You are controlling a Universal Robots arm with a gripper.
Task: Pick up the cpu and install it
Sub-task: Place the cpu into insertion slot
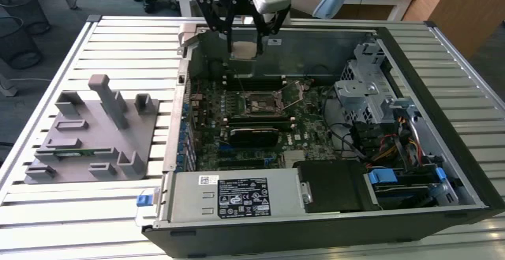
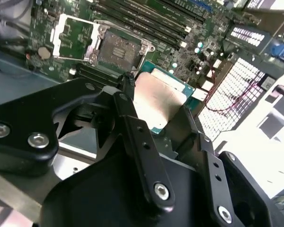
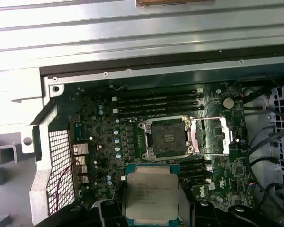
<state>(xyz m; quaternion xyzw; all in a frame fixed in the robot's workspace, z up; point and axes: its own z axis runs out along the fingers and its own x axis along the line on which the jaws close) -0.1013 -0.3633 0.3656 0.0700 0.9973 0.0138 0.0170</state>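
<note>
Cpu (image 3: 151,194): in the air, pinched by two opposite edges between the fingers (image 2: 137,137) of the gripper (image 1: 246,46), claw closed on it, silver lid facing up toward the wrist cameras, roughly level by the look of both wrist views. Edge grip probably meant to spare the contact side and to leave the underside free for seating. In the exterior view, hangs high above the open computer case (image 1: 465,171), seen against its far wall, well apart from the motherboard (image 1: 209,106) beneath. Touches nothing but the fingers. Socket (image 3: 168,138) bare, dark cavity exposed, metal load frame (image 3: 210,137) swung aside on its hinge, presumably to give the chip a free way down. In the first wrist view, shows uncovered next to the chip's outline, with memory slots (image 3: 156,101) on its other side; true sideways offset between chip and socket hard to judge from these angles. Case laid on its side, panel off, board facing up, likely for straight access from above. Grey fixture plate (image 1: 87,136) on the slatted table (image 1: 118,41) at the exterior view's left, just beside the case, with a green stick (image 1: 79,151) lying in one nest. Judgement: pick-up done, install not yet done, chip aloft above the board. Risks: corner orientation against the socket unreadable here; slight tilt in the pinch bad for the pins; thin edges, smooth lid, little margin for slip
</note>
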